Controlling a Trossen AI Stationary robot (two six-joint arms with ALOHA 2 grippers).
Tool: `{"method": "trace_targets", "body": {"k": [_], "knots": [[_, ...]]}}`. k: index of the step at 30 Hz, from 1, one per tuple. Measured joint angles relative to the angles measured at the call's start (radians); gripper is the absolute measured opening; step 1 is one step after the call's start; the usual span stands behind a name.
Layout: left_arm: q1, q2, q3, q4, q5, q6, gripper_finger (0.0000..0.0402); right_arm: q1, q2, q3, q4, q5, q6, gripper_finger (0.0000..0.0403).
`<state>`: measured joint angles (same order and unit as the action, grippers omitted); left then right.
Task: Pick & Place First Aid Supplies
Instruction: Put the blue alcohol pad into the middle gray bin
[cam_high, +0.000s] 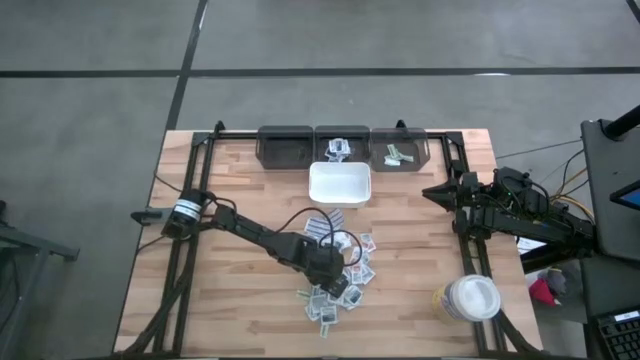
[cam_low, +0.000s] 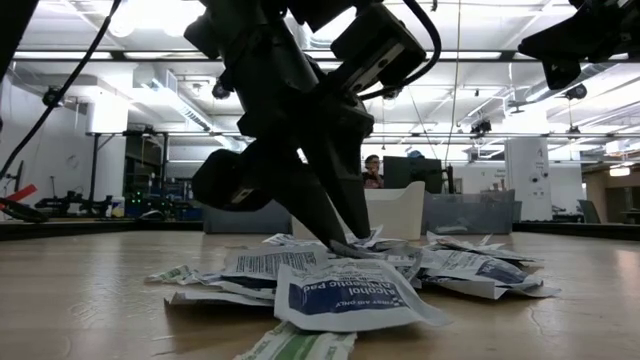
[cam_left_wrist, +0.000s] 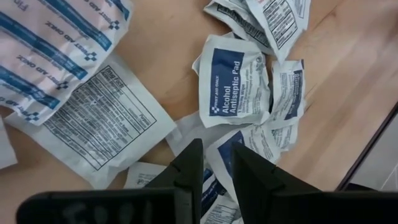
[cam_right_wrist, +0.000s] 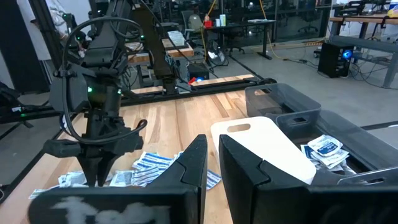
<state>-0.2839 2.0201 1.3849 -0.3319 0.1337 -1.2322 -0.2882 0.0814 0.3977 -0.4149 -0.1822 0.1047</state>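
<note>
The first aid supplies (cam_high: 335, 268) lie as a loose pile of small white packets with blue print on the wooden table, near its middle. My left gripper (cam_high: 338, 272) stands in this pile, fingers slanting down, slightly open. An alcohol pad packet (cam_low: 340, 290) lies flat at the pile's near side. My right gripper (cam_high: 432, 192) waits shut and level at the table's right side, holding nothing. The white tray (cam_high: 340, 183) stands beyond the pile. My left gripper holds nothing yet; its two fingers stand a little apart over a white, blue-printed packet. The fingers come from above, slanting down from the table's left. The packet still lies on the pile among the others (cam_low: 350, 246); how far back it reaches does not show.
Three dark bins (cam_high: 342, 148) stand along the far edge behind the tray; the middle and right ones hold packets (cam_right_wrist: 323, 146). A round white-lidded jar (cam_high: 467, 298) stands at the near right. Bare wood lies left of the pile. A person sits in the room behind.
</note>
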Motion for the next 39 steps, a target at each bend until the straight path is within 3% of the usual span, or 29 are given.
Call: {"method": "trace_targets", "body": {"k": [24, 31, 39], "knots": [[0.003, 0.002, 0.0, 0.0, 0.015, 0.01, 0.0074, 0.0, 0.0, 0.0, 0.0, 0.0, 0.0, 0.0038], [0.003, 0.047, 0.003, 0.05, 0.075, 0.003, 0.0074, 0.0, 0.0, 0.0, 0.0, 0.001, 0.0, 0.0038], [0.003, 0.052, 0.003, 0.05, 0.005, 0.026, 0.0045, 0.0, 0.0, 0.0, 0.0, 0.001, 0.0, 0.0038]]}}
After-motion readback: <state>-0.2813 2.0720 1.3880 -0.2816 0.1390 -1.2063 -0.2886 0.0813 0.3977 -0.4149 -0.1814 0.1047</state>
